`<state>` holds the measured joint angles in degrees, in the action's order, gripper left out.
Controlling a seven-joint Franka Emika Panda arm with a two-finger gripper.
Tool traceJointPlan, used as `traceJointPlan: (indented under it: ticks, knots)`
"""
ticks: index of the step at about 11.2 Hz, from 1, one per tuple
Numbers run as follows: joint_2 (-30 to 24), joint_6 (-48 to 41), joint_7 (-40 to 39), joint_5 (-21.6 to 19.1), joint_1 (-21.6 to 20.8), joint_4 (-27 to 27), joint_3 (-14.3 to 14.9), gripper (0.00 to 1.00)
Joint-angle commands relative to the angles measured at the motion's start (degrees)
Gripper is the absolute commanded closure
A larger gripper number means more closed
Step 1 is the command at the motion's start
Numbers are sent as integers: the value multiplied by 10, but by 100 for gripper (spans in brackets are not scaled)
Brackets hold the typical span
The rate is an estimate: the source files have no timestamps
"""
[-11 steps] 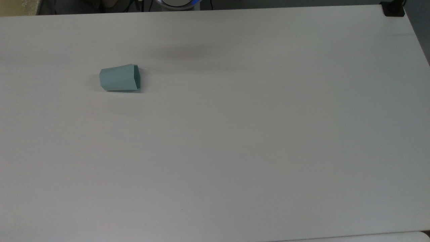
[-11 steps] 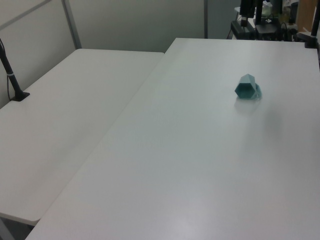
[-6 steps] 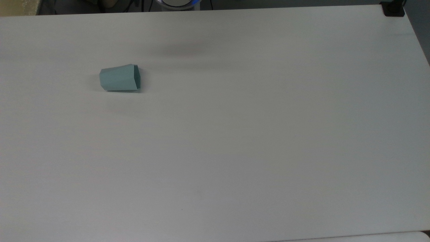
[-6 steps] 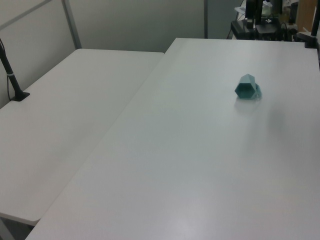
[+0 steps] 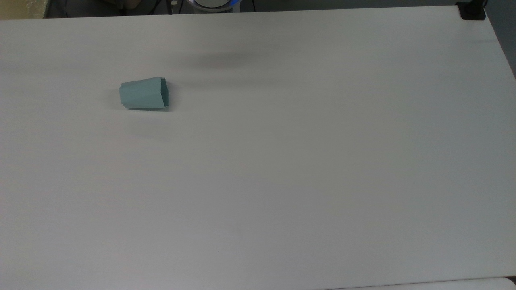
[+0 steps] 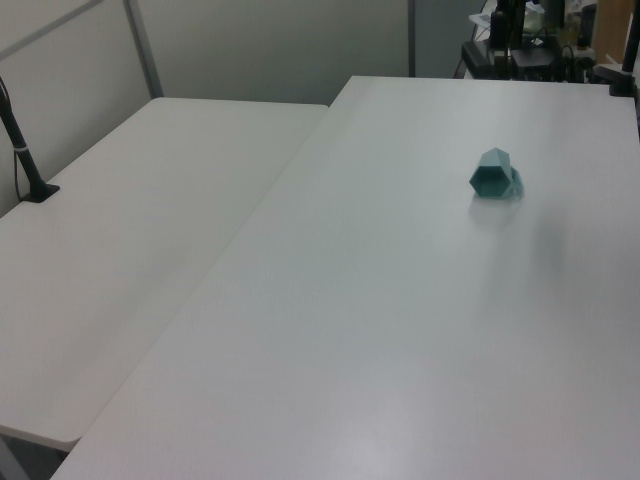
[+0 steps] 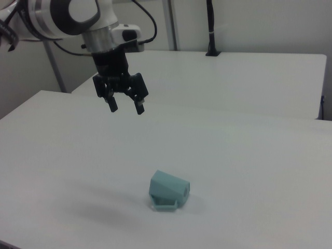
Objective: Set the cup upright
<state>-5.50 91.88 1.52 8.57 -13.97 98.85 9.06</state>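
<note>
Nothing moved on the desk (image 5: 282,169) since a second ago: cup (image 7: 168,191) still tipped on its side, well apart from the end effector (image 7: 125,108) hanging farther back, fingers spread, so basically zero progress yet.

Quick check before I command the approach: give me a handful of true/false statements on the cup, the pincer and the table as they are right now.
1. The cup lies on its side on the white table. True.
2. The pincer grips the cup. False: it hangs in the air, apart from the cup, to the right view's upper left of it.
3. The pincer's fingers are spread apart with nothing between them. True.
4. In the top view the cup's open mouth faces the top view's left. False: the mouth faces the top view's right, the narrower base the left.
5. A second cup stands beside it. False: the teal cup is alone on the table.
</note>
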Motion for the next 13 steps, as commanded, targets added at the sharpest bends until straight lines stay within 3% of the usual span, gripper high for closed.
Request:
traceJointPlan:
  ticks: [1, 4, 7, 10, 13]
  knots:
    - [-7, 8, 69, 56, -36, 21, -2, 0]
    - [-5, 70, 165, 138, -83, 75, -3, 0]
    - [12, 82, 210, 223, -147, 123, -3, 0]
    - [41, 125, 312, 329, -199, 185, -3, 0]
    - [87, 143, 367, 384, -213, 215, -3, 0]
